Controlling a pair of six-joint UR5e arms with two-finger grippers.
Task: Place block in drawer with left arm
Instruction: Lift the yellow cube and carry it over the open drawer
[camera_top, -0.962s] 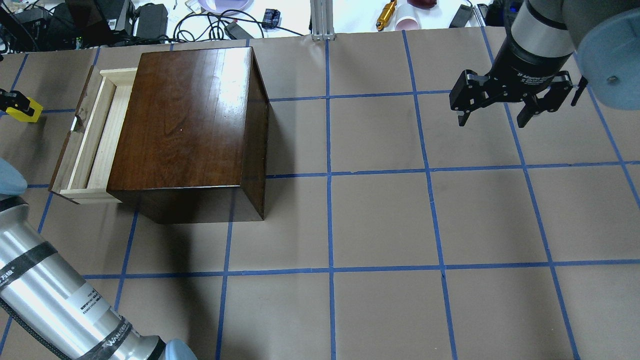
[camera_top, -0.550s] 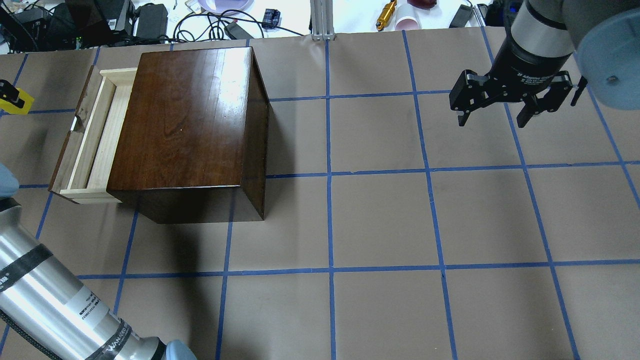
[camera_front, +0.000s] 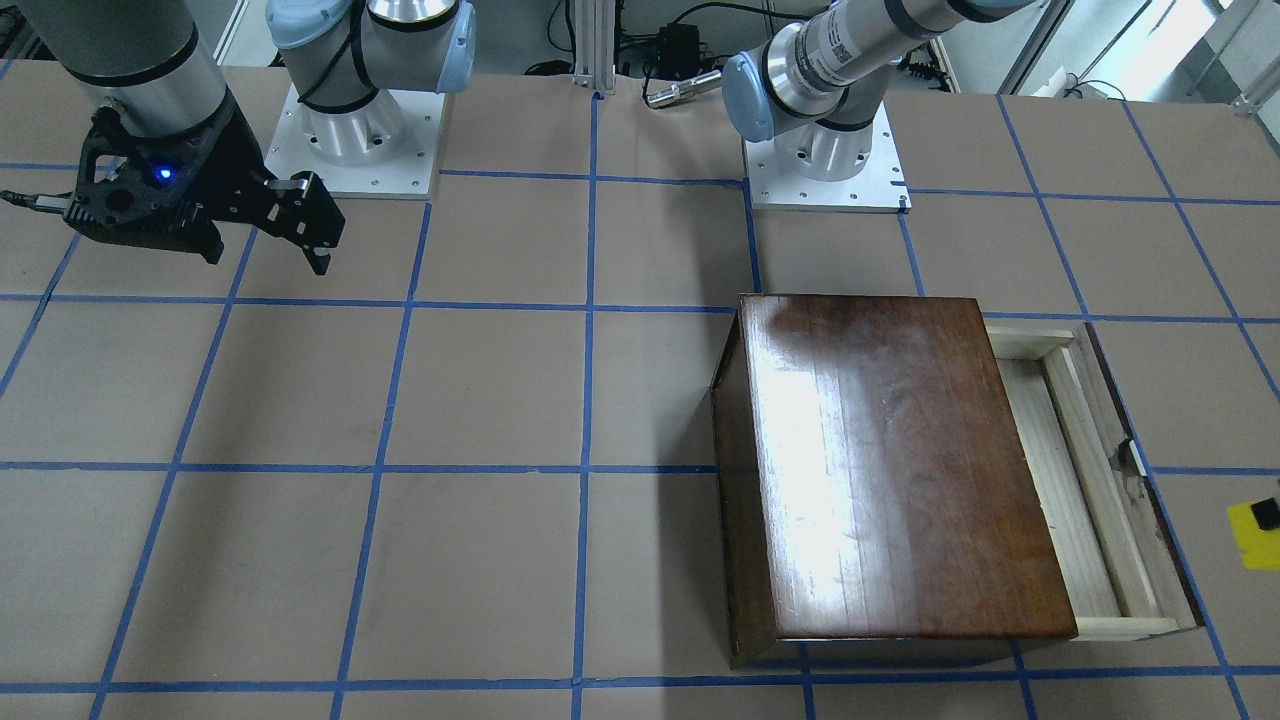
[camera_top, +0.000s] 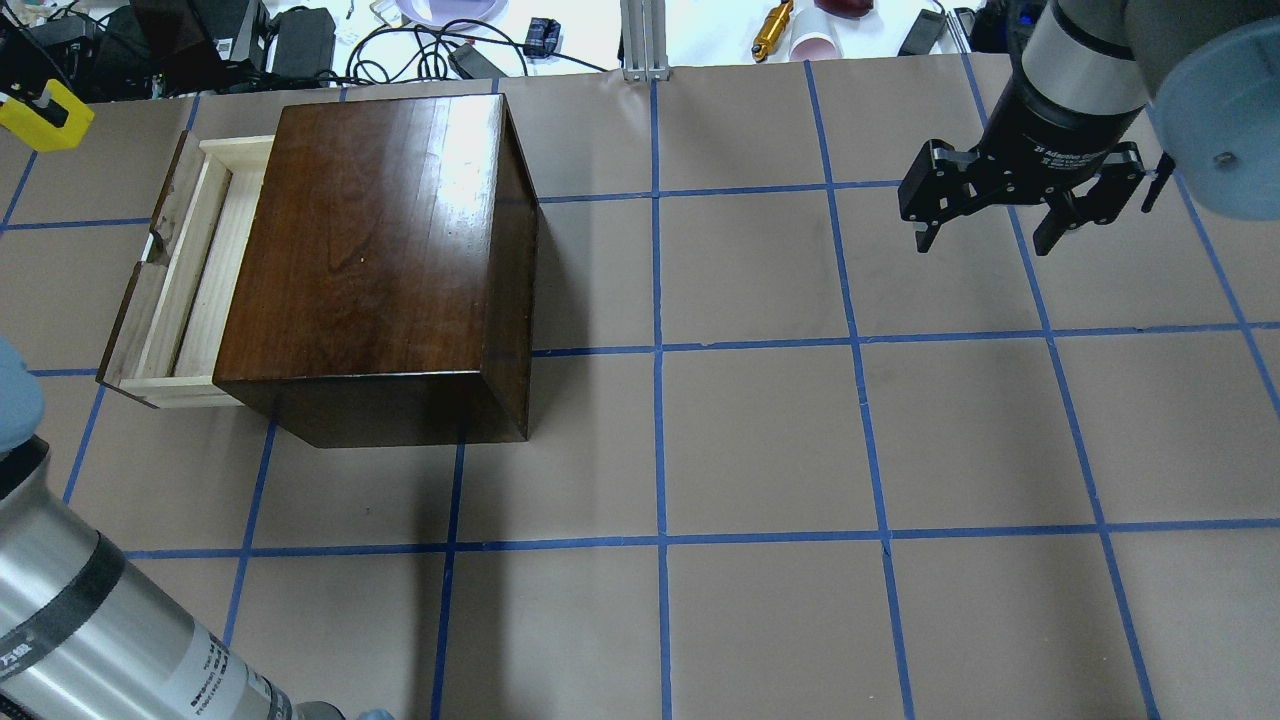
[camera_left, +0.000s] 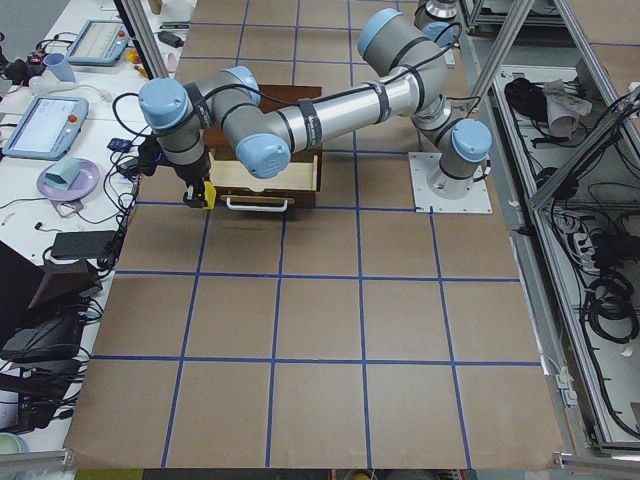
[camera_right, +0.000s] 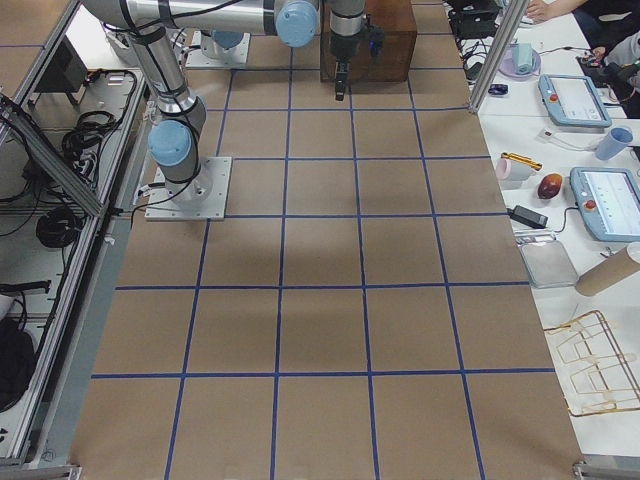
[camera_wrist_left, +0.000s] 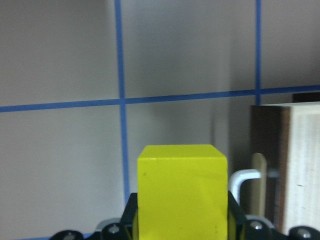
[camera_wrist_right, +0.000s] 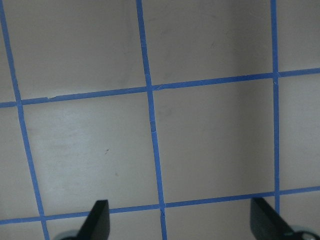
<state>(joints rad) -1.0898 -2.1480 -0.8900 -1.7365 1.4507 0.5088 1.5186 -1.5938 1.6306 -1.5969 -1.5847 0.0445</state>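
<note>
Small bright yellow cube block (camera_top: 45, 115) is sitting pinched in the left arm's black two-finger gripper (camera_left: 197, 188). Wrist cam is showing fingers squeezing it from both sides, so the jaws are closed down to cube width w/ the block between them. It looks like it's hanging above the brown paper table w/ the blue tape grid (camera_top: 760, 430), not resting on it, tho I can't tell how high.

Key thing imo: in the overhead view the block is sitting left of and farther back than the shallow pale raw-wood drawer w/ the dark brown front panel (camera_top: 205, 290). It's off past the far-left corner, not over the drawer. Wrist cam is agreeing: the drawer edge and its pale metal handle (camera_wrist_left: 245, 177) are lying just to the right of the cube.

The drawer is sticking out of the left side of the glossy dark brown wooden box (camera_top: 370, 240), only partly pulled. So the open strip is running long near-to-far and narrow left-to-right. Next move prob needs to be going right + a bit nearer, clearing the front panel, then lowering into that strip. Not much slack sideways.

Right arm's black gripper (camera_top: 985, 240) is hanging wide open, holding nothing, well apart on the far right. The left arm is the nearer one by a lot.
</note>
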